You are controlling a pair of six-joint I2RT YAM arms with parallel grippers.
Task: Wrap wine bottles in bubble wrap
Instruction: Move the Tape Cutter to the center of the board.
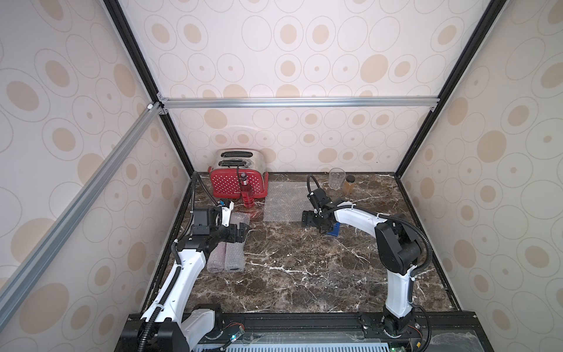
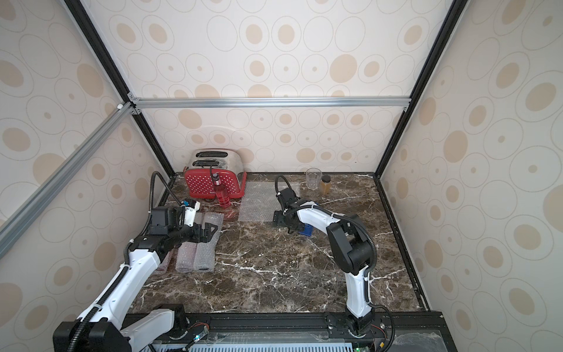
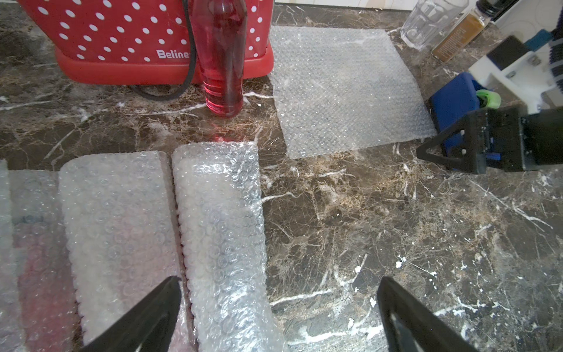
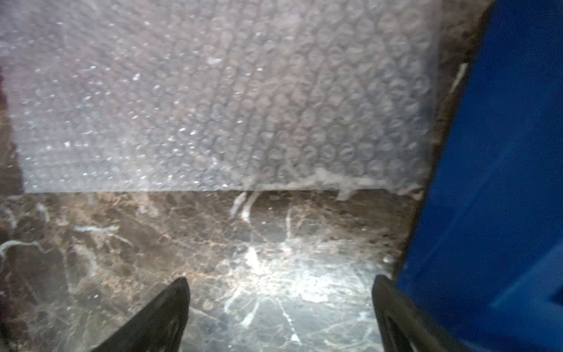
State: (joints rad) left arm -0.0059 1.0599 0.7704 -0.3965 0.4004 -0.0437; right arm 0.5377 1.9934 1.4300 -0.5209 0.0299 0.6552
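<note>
Three wrapped bundles (image 3: 219, 228), faintly reddish through the plastic, lie side by side at the lower left of the left wrist view. One bare wine bottle (image 1: 247, 196) of red liquid stands upright left of centre in a top view, directly in front of the red toaster (image 1: 236, 179). A flat bubble wrap sheet (image 1: 285, 202) lies on the marble table (image 1: 304, 274) just right of that bottle, near it but not touching. The job looks mostly done (if each bundle holds a bottle), and the step in hand is the start of the last wrap.

The left gripper (image 1: 245, 228) hangs above the rightmost bundle, jaws spread wide with nothing between them. The right gripper (image 1: 315, 224) is equally spread and empty. It sits low over bare marble at the sheet's near edge, with the blue tape dispenser (image 1: 333, 229) just beside it on the right.

The next move probably calls for the left gripper to reach up-frame, close on the bottle's body and lay it along one edge of the sheet. The bottle is slim and tall, so tipping it is the risk.
</note>
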